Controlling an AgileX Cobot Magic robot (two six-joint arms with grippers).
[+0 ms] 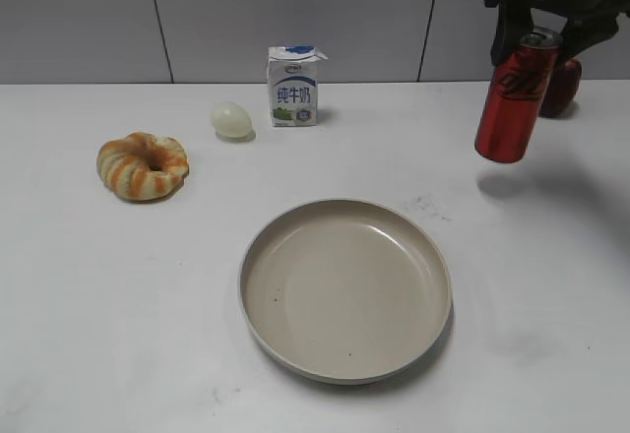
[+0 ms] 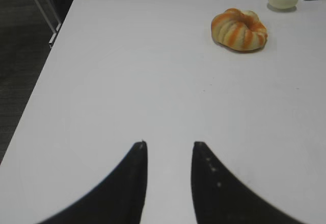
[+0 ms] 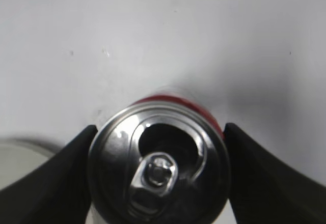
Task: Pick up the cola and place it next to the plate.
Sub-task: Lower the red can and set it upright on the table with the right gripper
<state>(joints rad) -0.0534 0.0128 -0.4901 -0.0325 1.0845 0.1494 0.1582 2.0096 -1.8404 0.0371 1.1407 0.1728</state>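
Exterior view shows the right claw pinching the cola near its top, tilted, hanging above the tabletop right of the plate. Smooth metal could slip, or the can topple if released slanted. The left claw stands spread, empty.

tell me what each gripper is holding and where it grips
The right gripper holds the cola can by its upper sides, lifted above the table. The left gripper holds nothing.
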